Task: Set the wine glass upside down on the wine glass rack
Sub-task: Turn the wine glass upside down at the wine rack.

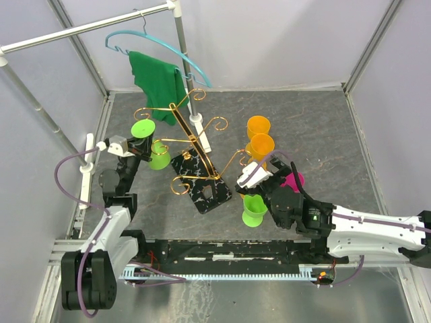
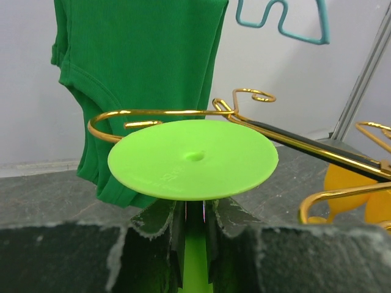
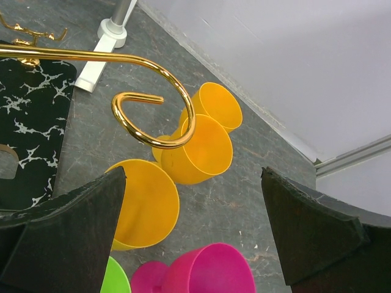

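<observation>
Underneath everything, a dark grey stone-look table (image 1: 323, 128). Along the far left, a white metal clothes rail (image 1: 81, 28) with a teal wire hanger (image 1: 161, 42) and a green cloth shirt (image 1: 158, 84), none of it part of the job. Near the middle, the gold metal tree-like wine glass rack (image 1: 195, 178) with curled arms on a black white-veined marbled square base, bare of glasses on every arm in view. Just left of it, the lime-green plastic wine glass (image 2: 192, 160), already turned over, foot up and bowl down, stem pinched between the closed-in fingers of the left gripper (image 2: 194, 223). Foot disc just near of the rack's left scroll arm (image 2: 153, 112) and about level with it; impossible to tell whether touching, but plainly not hung. Right of the rack, the right gripper (image 1: 250, 175), jaws wide apart and holding nothing, above three orange plastic cups (image 3: 204, 143), a pink plastic glass (image 3: 211, 268) and a second green glass (image 1: 254, 208). By the look of it, lifting and inverting done. Left to do: slipping the stem into the scroll so the foot rests on the gold wire, then letting go and backing away.
</observation>
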